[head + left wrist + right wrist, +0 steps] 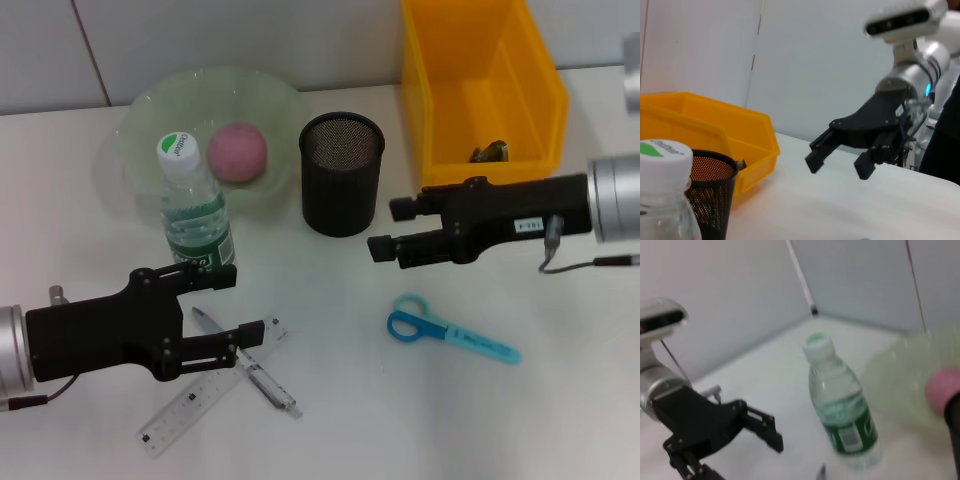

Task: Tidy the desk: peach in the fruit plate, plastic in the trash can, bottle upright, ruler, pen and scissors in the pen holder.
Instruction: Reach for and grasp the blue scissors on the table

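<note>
- Three items remain for you: in the head view the ruler [205, 393] and pen [250, 366] lie just under the left gripper [240, 305], whose jaws stand released and empty; the scissors [447, 331] lie below the right gripper [390, 232], also released. Peach [237, 152] sits in the fruit plate [140, 120], bottle [195, 212] upright.
- Left wrist view: pen holder [707, 195] stands near, the right gripper beyond it.
- Right wrist view: the bottle stands upright beside the left gripper. Next, I judge, you lower onto the scissors.
</note>
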